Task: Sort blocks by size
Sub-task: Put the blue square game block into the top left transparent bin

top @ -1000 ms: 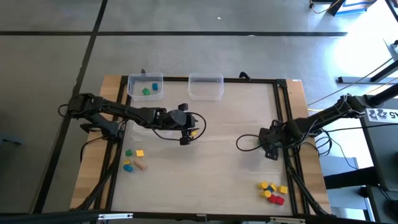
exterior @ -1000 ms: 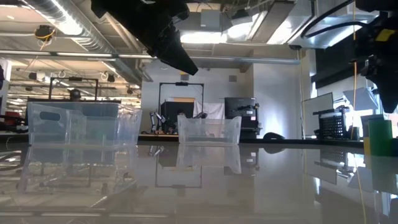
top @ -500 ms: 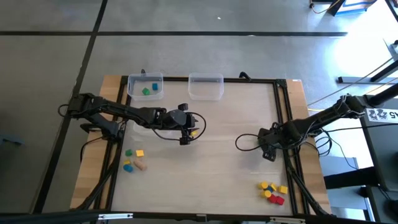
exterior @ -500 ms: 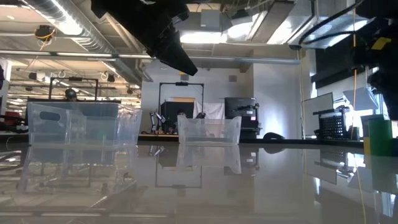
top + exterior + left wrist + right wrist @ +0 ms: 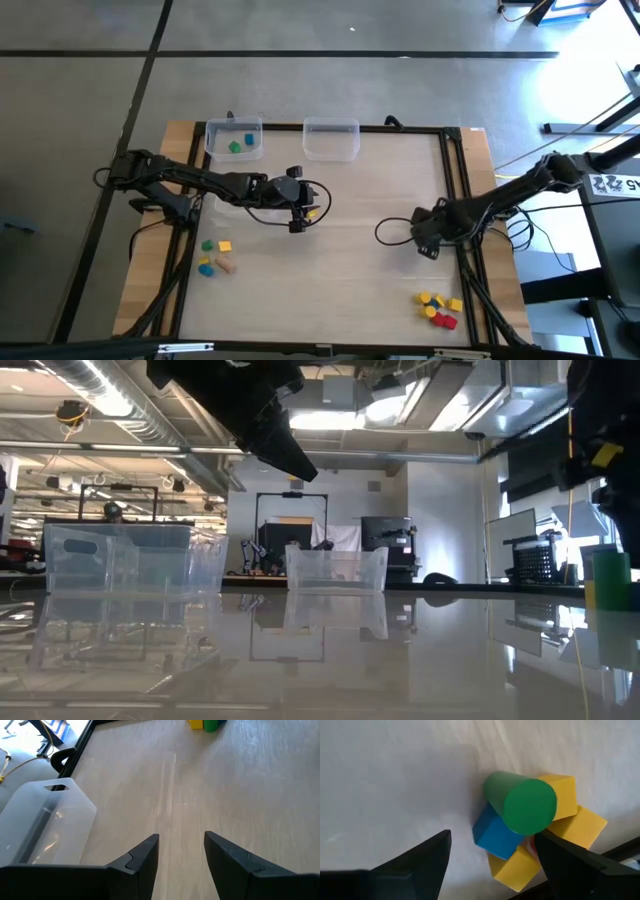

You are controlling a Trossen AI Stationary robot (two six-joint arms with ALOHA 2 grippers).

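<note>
The blocks (image 5: 438, 308) grouped with a green cylinder lie closest to the right gripper (image 5: 424, 244), which hangs just above them with its fingers (image 5: 415, 865) wide apart and empty.

Wooden table (image 5: 350, 250), blocks (image 5: 438, 308), clear bins (image 5: 331, 139).

A grey concrete floor (image 5: 300, 90), crossed by dark lines, is seen around the pale wooden surface (image 5: 340, 250). In the low view an open hall is shown: silver ducts (image 5: 110, 400) are hung along the ceiling, bright ceiling lights (image 5: 330, 420) are lit, and dark equipment racks (image 5: 385, 545) are set against a grey wall (image 5: 440, 510).
</note>
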